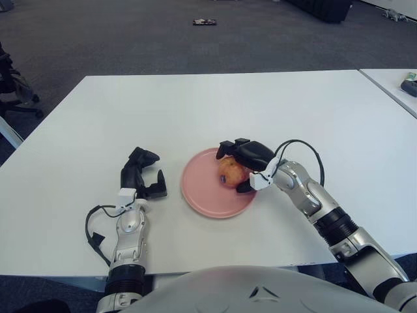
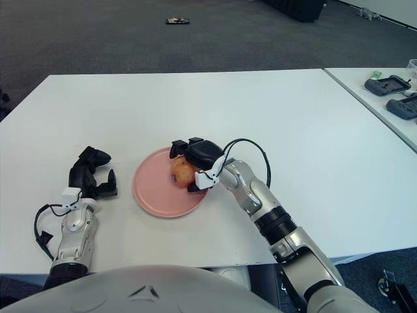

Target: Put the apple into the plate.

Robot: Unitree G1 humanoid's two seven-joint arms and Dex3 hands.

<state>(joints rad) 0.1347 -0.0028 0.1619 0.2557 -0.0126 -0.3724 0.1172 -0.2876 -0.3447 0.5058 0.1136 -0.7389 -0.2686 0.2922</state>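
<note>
**Right hand opening around the apple, above the pink plate**

The right hand (image 1: pixel 242 164) reaches in from the robot's right side, its forearm angled across the near part of the white desk (image 1: pixel 280 111). Its black fingers (image 1: pixel 229 145) curl over the top and far side of the apple (image 1: pixel 230 173), with one finger tucked in at the near side, so the fruit is encircled from above. The apple is yellowish-red with a small dark spot on the side facing the robot. It sits within the outline of the plate (image 1: pixel 202 189), over the right half; from where I stand I cannot tell whether its underside touches the plate or hangs just clear of it.

The plate is round, pink and shallow, lying flat on the desk directly before the robot's body. A black cable (image 1: pixel 306 149) loops up from the right wrist and back down to the silver forearm.

The left hand (image 1: pixel 144 176) shows just to the left of the plate, apart from its rim. Its dark fingers are loosely spread and hold nothing; the wrist points back toward the robot, with a thin black wire hanging beside the forearm.

At the far right, on a second desk (image 2: pixel 365 81) set just beside the first, lie two dark handheld devices (image 2: pixel 389 85). Beyond the desks, a small dark object (image 1: pixel 204 22) lies on the grey carpet (image 1: pixel 130 39).
</note>
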